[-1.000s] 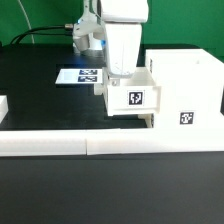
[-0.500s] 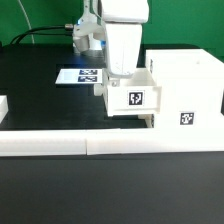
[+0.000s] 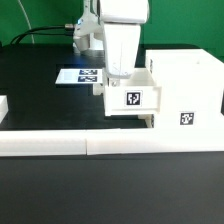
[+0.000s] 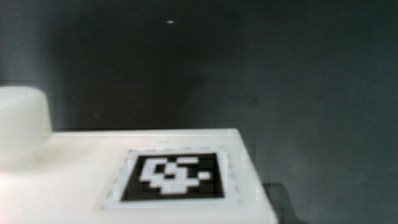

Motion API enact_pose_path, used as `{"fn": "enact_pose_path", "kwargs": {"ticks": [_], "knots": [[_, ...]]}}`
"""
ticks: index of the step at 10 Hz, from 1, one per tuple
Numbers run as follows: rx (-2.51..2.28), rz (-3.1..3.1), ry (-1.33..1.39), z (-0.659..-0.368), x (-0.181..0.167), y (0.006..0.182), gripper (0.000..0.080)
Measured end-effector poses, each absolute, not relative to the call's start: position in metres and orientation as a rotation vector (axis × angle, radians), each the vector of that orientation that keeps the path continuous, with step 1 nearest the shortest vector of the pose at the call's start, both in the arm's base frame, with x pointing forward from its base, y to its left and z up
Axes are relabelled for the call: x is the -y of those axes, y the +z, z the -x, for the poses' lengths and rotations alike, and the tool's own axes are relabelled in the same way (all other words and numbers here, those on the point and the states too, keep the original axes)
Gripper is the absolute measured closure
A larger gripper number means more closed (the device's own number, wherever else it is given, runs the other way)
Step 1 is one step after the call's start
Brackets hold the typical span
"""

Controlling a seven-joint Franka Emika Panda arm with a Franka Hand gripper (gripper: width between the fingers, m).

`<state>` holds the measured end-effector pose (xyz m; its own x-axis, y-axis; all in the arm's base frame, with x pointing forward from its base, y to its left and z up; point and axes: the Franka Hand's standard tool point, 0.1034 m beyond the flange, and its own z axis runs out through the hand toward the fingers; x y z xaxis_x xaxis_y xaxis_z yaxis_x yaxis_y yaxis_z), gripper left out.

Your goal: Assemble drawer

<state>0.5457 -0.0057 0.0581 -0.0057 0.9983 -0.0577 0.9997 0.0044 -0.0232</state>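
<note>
white tray (image 3: 128,95) partly hides the gripper (image 3: 118,78), but it's pinching.

No readable words, brands or numbers

Only black-and-white square tags: on the white plastic tray (image 3: 132,95), the tall white box housing (image 3: 185,100), and the thin flat white marker board (image 3: 78,76).

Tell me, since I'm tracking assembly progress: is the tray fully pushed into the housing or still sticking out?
Still sticking out. In the exterior view the tray projects from the housing toward that view's left, its tagged side fully exposed, with the hand at it.
</note>
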Motion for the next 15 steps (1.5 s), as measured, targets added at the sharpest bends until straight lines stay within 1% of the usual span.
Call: {"fn": "enact_pose_path", "kwargs": {"ticks": [15], "knots": [[-2.225, -2.181, -0.104, -0.5451, 0.0041, 0.0582, 0.0756]]}}
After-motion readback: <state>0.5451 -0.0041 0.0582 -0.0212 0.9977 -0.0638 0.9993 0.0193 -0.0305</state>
